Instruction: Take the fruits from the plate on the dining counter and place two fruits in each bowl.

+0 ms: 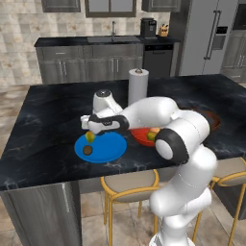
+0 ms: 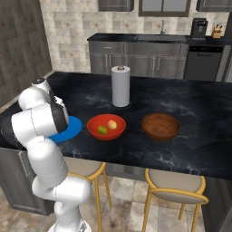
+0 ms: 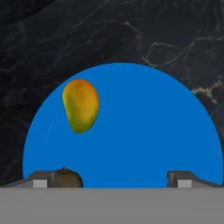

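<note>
Gripper (image 3: 111,178) hangs over the blue plate (image 3: 144,127), jaws spread wide, nothing between them. The olive-yellow fruit (image 3: 80,105), oval with an orange blush, lies on the plate; the dark brown fruit (image 3: 66,178) lies there too, well below the fingertips. On the black dining counter (image 2: 190,102), the red bowl (image 2: 106,127) beside the plate holds the yellow-green fruit (image 2: 103,130) and peach-orange fruit (image 2: 112,124); the brown bowl (image 2: 160,126) sits further along, paper towel roll (image 2: 121,86) behind
</note>
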